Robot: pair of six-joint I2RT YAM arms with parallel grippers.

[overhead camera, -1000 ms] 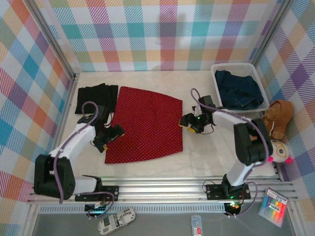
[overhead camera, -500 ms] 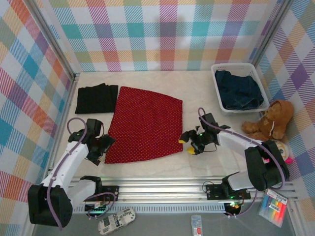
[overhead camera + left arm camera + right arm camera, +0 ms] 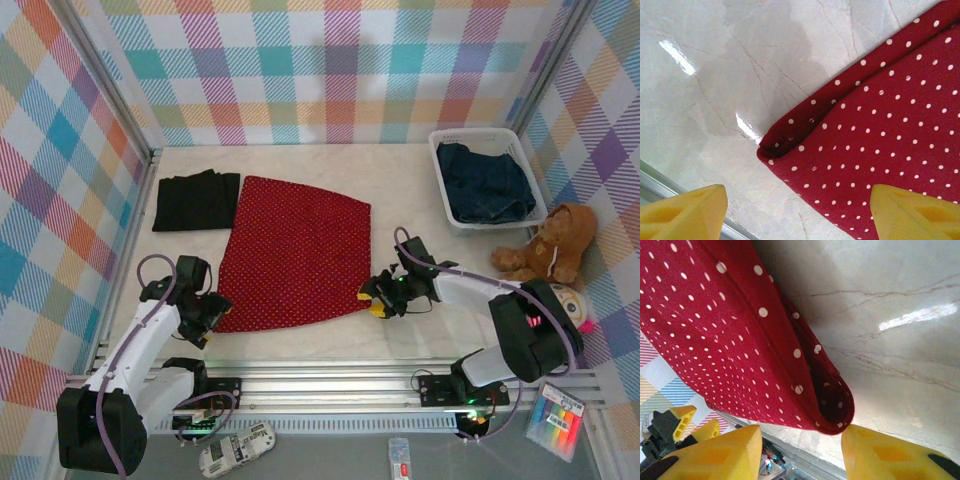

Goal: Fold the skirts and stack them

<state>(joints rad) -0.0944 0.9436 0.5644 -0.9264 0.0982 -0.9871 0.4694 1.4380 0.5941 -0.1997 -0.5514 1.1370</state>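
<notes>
The red skirt with white dots (image 3: pixel 292 250) lies spread flat mid-table. My left gripper (image 3: pixel 206 318) is at its near left corner; in the left wrist view the gripper (image 3: pixel 797 216) is open, the folded corner of the red skirt (image 3: pixel 850 150) lying between the yellow fingers (image 3: pixel 685 212). My right gripper (image 3: pixel 374 298) is at the near right corner, open (image 3: pixel 801 442), its fingertips (image 3: pixel 890 452) straddling the rounded corner of the red skirt (image 3: pixel 740 340). A folded black skirt (image 3: pixel 196 201) lies at the back left. A dark denim skirt (image 3: pixel 486 183) sits in the basket.
The white slatted basket (image 3: pixel 438 152) stands at the back right. A brown teddy bear (image 3: pixel 548 248) and a round-faced doll (image 3: pixel 568 308) lie along the right wall. The metal rail (image 3: pixel 330 382) runs along the near edge, close to both grippers.
Both arms have moved toward the near edge along the red skirt's sides to its near corners. Both pairs of jaws have narrowed. The skirt has not shifted.
</notes>
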